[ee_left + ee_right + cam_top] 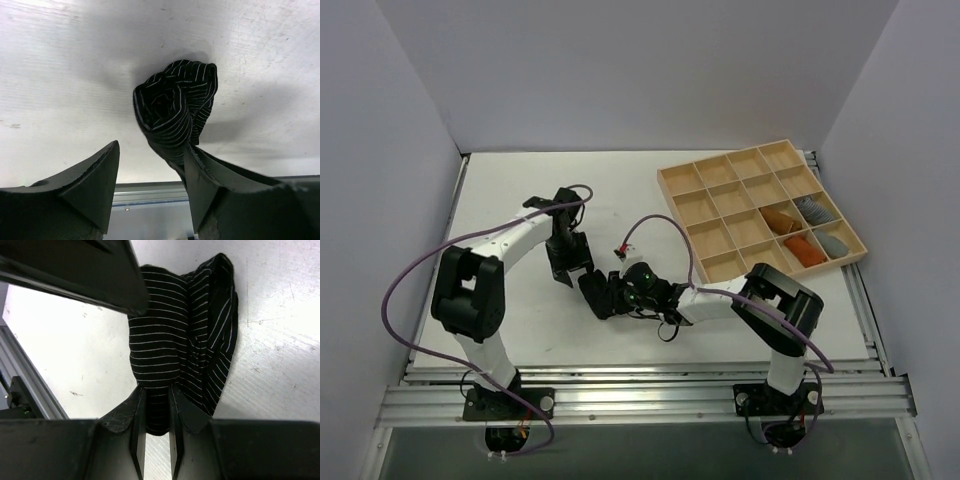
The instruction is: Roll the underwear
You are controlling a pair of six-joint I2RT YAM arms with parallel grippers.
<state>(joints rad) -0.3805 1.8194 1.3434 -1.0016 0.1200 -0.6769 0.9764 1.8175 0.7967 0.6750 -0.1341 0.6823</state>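
The underwear [172, 105] is a black bundle with thin pale stripes, rolled up on the white table between the two arms [600, 296]. My right gripper [157, 390] is shut on its near end, and striped fabric fills the narrow gap between the jaws. My left gripper [151, 145] is open. One of its fingers [205, 175] rests against the side of the roll, while the other stands apart from it. In the top view the left gripper [570, 265] sits just behind the bundle and the right gripper [620, 292] beside it.
A wooden tray [670, 178] with several compartments stands at the back right. It holds orange rolls [778, 218] and grey rolls [812, 208]. The metal rail [640, 385] runs along the near table edge. White walls enclose the table.
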